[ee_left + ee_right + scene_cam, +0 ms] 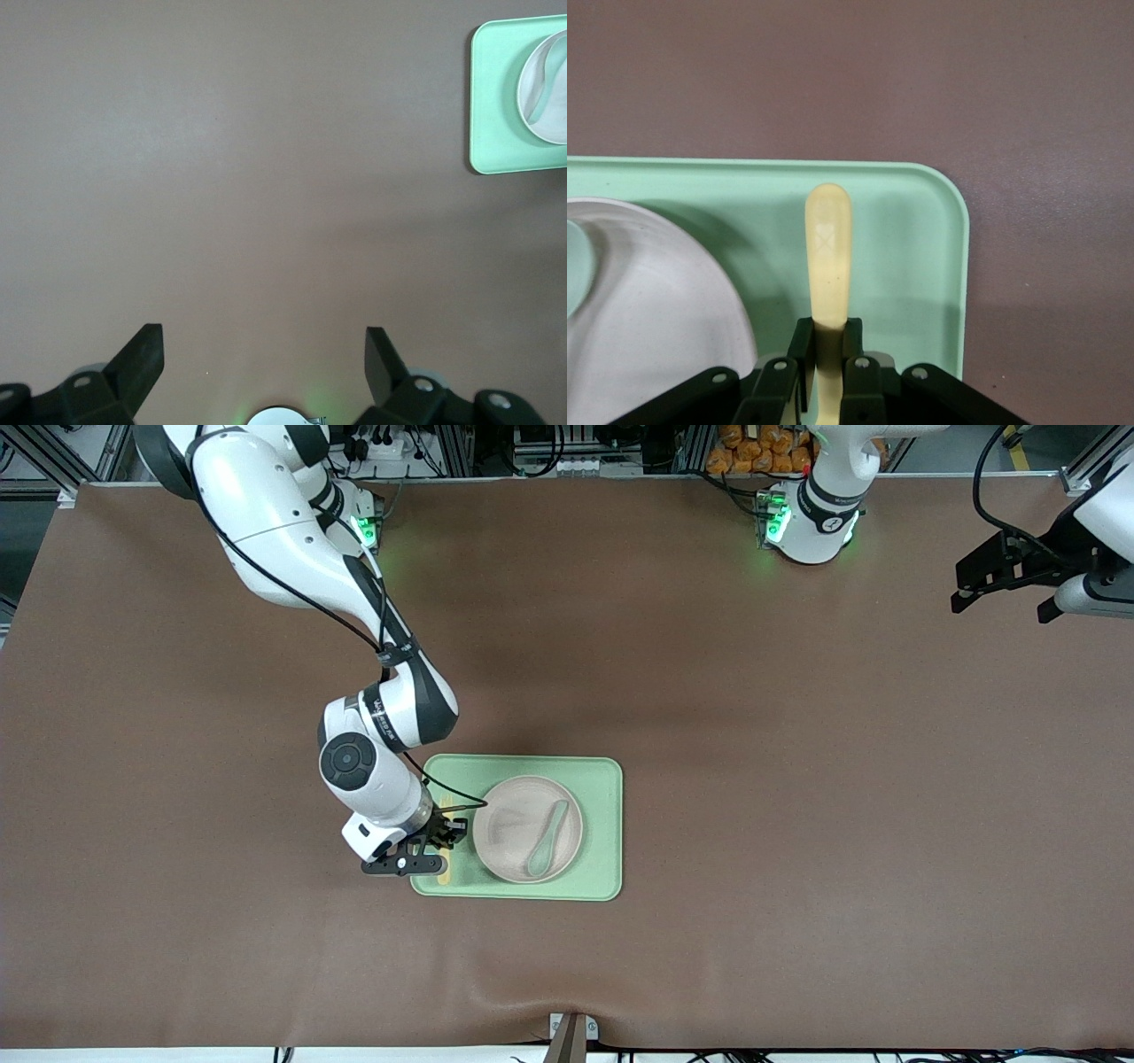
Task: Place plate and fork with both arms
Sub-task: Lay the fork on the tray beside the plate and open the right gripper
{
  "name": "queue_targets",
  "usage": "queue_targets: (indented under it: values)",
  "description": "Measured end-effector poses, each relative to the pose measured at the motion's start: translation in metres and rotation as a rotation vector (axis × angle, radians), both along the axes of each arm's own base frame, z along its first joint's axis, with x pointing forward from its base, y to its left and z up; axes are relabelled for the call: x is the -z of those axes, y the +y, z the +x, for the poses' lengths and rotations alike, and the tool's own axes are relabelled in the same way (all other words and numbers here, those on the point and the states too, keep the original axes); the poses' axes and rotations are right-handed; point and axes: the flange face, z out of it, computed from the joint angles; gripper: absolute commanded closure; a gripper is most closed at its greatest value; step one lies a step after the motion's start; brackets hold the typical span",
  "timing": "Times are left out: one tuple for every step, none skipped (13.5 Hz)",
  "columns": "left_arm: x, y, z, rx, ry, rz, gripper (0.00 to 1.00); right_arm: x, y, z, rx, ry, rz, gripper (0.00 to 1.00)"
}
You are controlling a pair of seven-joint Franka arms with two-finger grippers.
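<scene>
The off-white plate [503, 825] sits on the light green tray [604, 824] with a muted green spoon [547, 837] in it. My right gripper [443, 838] is low over the tray's strip toward the right arm's end, beside the plate. It is shut on the pale yellow fork [446, 873]. In the right wrist view the fingers [802, 341] clamp the fork's neck and its handle [828, 257] sticks out over the tray [912, 230], beside the plate [664, 292]. My left gripper [1001, 602] waits open and empty, high over the left arm's end of the table.
The brown table cloth surrounds the tray. The left wrist view shows the open left gripper [266, 341] over bare cloth, with the tray [492, 106], plate [556, 124] and spoon [539, 88] at the frame's edge. The arm bases stand at the table's edge farthest from the front camera.
</scene>
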Motion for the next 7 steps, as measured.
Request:
queue_targets:
  values:
    - [0.0, 0.0, 0.0, 0.0, 0.0, 0.0, 0.0, 0.008, -0.007, -0.002, 0.009, -0.01, -0.002, 1.0]
    - [0.0, 0.0, 0.0, 0.0, 0.0, 0.0, 0.0, 0.017, -0.016, -0.004, 0.02, -0.017, -0.004, 1.0]
    - [0.0, 0.0, 0.0, 0.0, 0.0, 0.0, 0.0, 0.025, -0.022, -0.007, 0.027, -0.015, -0.008, 1.0]
    - [0.0, 0.0, 0.0, 0.0, 0.0, 0.0, 0.0, 0.029, -0.025, -0.009, 0.03, -0.011, -0.01, 1.0]
    - [0.0, 0.0, 0.0, 0.0, 0.0, 0.0, 0.0, 0.031, -0.022, -0.011, 0.029, -0.008, -0.009, 1.0]
    - [0.0, 0.0, 0.0, 0.0, 0.0, 0.0, 0.0, 0.031, -0.016, -0.014, 0.031, -0.006, -0.007, 0.82]
    - [0.0, 0.0, 0.0, 0.0, 0.0, 0.0, 0.0, 0.031, -0.011, -0.016, 0.03, -0.006, -0.005, 0.53]
